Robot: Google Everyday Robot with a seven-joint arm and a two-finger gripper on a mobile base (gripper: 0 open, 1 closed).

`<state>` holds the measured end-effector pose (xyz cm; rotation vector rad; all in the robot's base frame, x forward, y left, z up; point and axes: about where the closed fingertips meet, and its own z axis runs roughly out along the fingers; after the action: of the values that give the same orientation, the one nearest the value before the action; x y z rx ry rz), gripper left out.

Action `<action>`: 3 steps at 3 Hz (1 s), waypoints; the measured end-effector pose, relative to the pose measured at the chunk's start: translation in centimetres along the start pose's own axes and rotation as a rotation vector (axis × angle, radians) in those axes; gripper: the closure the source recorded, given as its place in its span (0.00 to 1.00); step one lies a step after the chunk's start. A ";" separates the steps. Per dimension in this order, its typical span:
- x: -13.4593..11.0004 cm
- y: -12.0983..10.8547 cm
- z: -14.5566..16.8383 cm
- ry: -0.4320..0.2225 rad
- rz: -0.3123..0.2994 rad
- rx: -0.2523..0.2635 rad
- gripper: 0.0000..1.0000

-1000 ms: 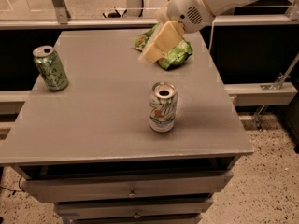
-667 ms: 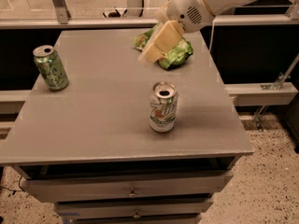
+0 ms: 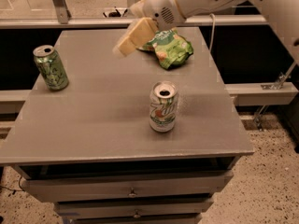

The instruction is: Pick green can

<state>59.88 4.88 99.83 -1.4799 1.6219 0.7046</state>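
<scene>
The green can point(image 3: 51, 67), light-green patterned with a silver top, stands upright near the left edge of the grey table point(image 3: 103, 125). My gripper point(image 3: 121, 48) hangs above the back middle of the table, its tan fingers pointing down and left, well to the right of the green can. Nothing shows between the fingers.
A white can with a green and red logo point(image 3: 163, 106) stands upright near the table's middle right, its top open. A green snack bag point(image 3: 169, 48) lies at the back right, just beside my gripper. Drawers are under the table front.
My gripper has moved left across the back of the table, away from the snack bag and toward the green can. The cans and the bag have not moved.
</scene>
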 end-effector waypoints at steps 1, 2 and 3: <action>-2.4 -1.4 6.2 -0.092 -0.037 -0.057 0.00; -2.8 -1.3 12.8 -0.141 -0.054 -0.129 0.00; -3.1 -0.6 18.2 -0.167 -0.055 -0.185 0.00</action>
<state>63.92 21.64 93.20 -1.5454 1.4156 0.9423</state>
